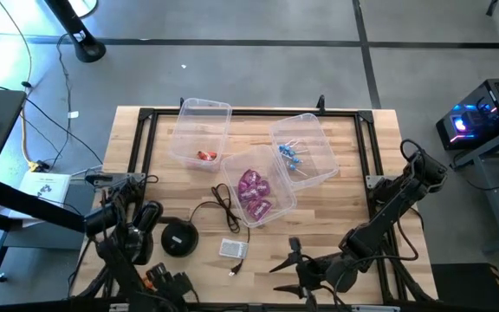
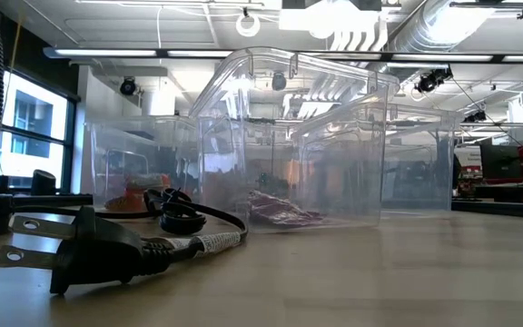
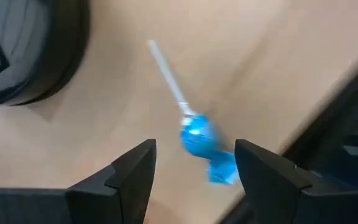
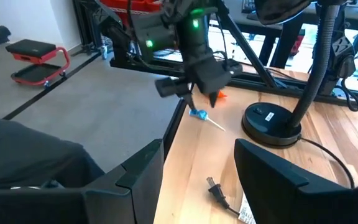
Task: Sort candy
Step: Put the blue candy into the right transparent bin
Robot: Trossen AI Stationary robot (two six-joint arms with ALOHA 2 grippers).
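A light-blue lollipop (image 3: 198, 138) with a white stick lies on the table close to its front edge, also seen in the right wrist view (image 4: 198, 114). My left gripper (image 3: 194, 163) hangs just above it, pointing down, open, one finger on either side of the sweet, touching nothing. In the high view the left arm (image 1: 132, 234) hides this candy. Three clear bins stand mid-table: one with orange-red candy (image 1: 206, 156), one with purple candy (image 1: 255, 192), one with blue lollipops (image 1: 291, 156). My right gripper (image 1: 287, 260) waits open near the front edge.
A black round base (image 1: 178, 236) with a bent stalk stands behind my left gripper. A small white box (image 1: 233, 249) with a black cable lies near the front. A black plug (image 2: 71, 245) lies in the low view's foreground. A black frame borders the table.
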